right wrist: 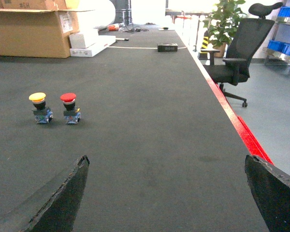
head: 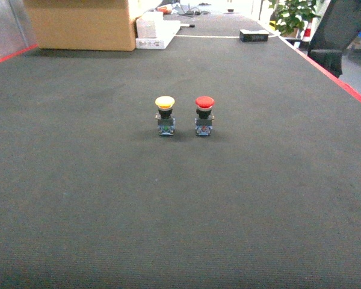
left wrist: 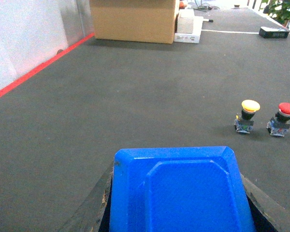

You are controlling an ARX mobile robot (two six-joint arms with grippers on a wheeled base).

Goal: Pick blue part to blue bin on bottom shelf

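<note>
The blue part (left wrist: 179,193) fills the lower middle of the left wrist view, a bright blue block with bevelled corners. My left gripper (left wrist: 178,176) is shut on it, and its dark fingers (left wrist: 94,210) press against both sides. My right gripper (right wrist: 165,159) stands open over bare dark mat with nothing between its fingertips. Neither gripper shows in the head view. Blue crates (right wrist: 280,46) on a steel rack appear at the far right edge of the right wrist view, off the table. I cannot tell whether one of them is the blue bin or which level is the bottom shelf.
A yellow-capped push button (head: 165,114) and a red-capped push button (head: 204,114) stand side by side on the dark mat (head: 180,211). A cardboard box (head: 81,24) sits at the back left. A red strip (right wrist: 237,125) marks the table's right edge, with an office chair (right wrist: 237,58) beyond.
</note>
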